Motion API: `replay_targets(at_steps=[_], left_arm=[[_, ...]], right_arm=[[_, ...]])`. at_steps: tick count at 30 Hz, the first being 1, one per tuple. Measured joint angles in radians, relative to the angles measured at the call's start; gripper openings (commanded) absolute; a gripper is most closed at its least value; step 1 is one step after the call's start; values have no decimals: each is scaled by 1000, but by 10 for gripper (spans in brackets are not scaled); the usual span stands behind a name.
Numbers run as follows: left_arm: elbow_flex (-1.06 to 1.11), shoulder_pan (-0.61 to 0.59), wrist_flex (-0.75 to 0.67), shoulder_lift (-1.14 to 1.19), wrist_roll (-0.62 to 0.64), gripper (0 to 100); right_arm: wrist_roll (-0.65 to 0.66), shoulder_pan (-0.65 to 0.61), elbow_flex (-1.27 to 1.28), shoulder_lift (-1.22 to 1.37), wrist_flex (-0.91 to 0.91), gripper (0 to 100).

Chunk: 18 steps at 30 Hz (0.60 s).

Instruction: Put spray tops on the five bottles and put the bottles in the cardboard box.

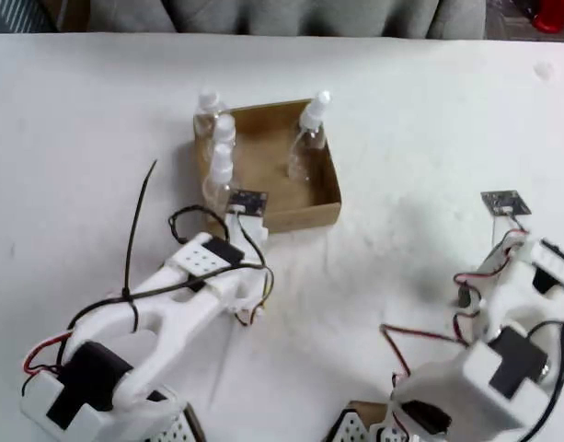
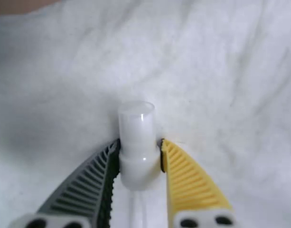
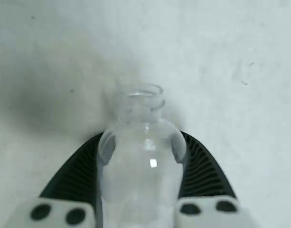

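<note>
Grasping the spray top (image 2: 136, 128) by its collar with left pincer (image 2: 139, 146), near the cardboard box (image 1: 305, 214); clenching the open bottle (image 3: 140, 166) with right pincer (image 3: 143, 140), well apart from it. Probably light, stiff, slippery: hold below the neck.

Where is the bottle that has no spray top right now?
The uncapped bottle is clamped in the right gripper, its open neck past the fingertips in the right wrist view. In the high view that arm sits right of the cardboard box.

Box (image 1: 305, 215) middle open; bottles (image 1: 219, 173) along its sides.
</note>
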Motion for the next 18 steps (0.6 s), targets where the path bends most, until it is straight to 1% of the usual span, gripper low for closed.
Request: replay_targets(at_steps=[4,8,10,14,16,18], left_arm=[[0,0,0,0,0,20],[0,0,0,0,0,20],[0,0,0,0,0,20],[0,0,0,0,0,20],[0,0,0,0,0,20],[0,0,0,0,-5,21]], right_arm=[[-5,41,-155,-94,204,18],[-2,44,-169,-226,365,18],[-2,44,-133,-305,404,18],[-5,35,17,-488,410,18],[-11,0,117,-577,410,18],[-71,-63,213,-654,410,18]])
